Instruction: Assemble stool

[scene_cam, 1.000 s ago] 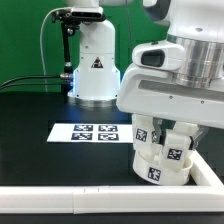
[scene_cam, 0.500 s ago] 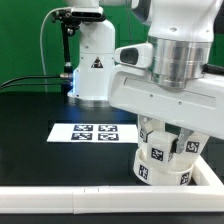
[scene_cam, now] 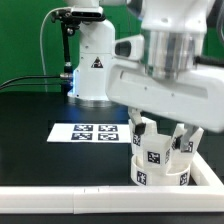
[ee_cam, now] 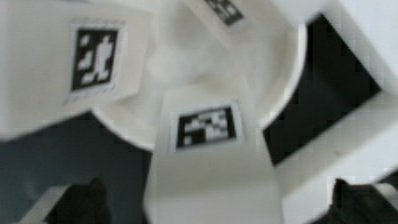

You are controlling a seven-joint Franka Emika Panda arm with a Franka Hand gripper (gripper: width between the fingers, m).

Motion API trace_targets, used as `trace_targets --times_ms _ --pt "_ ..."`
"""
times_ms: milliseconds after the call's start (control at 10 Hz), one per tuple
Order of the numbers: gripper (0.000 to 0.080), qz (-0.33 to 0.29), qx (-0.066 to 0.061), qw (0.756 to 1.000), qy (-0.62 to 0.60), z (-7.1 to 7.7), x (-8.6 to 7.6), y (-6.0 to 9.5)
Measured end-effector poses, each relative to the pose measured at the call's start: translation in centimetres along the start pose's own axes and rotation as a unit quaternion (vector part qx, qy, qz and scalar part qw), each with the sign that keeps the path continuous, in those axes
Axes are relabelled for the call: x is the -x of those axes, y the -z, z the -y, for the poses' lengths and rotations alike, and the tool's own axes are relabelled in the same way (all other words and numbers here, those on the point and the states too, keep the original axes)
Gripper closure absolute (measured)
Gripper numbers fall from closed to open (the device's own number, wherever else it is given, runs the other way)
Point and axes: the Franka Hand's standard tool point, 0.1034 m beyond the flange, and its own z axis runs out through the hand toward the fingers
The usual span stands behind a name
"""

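Observation:
The white stool stands upside down at the exterior view's right, near the table's front. Its round seat lies below and its tagged legs point up. My arm's big white wrist hangs right over it and the fingers show among the legs. In the wrist view my gripper is open, with one dark fingertip on each side of a tagged leg. A gap shows between the fingertips and the leg. The seat's rim curves behind the leg.
The marker board lies flat on the black table to the left of the stool. The robot's base stands behind it. A white rail runs along the table's front edge.
My wrist has moved toward the exterior view's left and now sits more squarely over the stool. The stool appears shifted slightly left and turned.

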Motion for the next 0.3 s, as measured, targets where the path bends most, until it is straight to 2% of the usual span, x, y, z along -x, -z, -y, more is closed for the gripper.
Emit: trace_targets --times_ms 200,300 --pt "0.0156 0.004 0.0 1.0 0.006 0.08 -1.35 2.36" --pt "0.0151 0.003 0.0 1.0 0.007 0.14 -1.24 2.12"
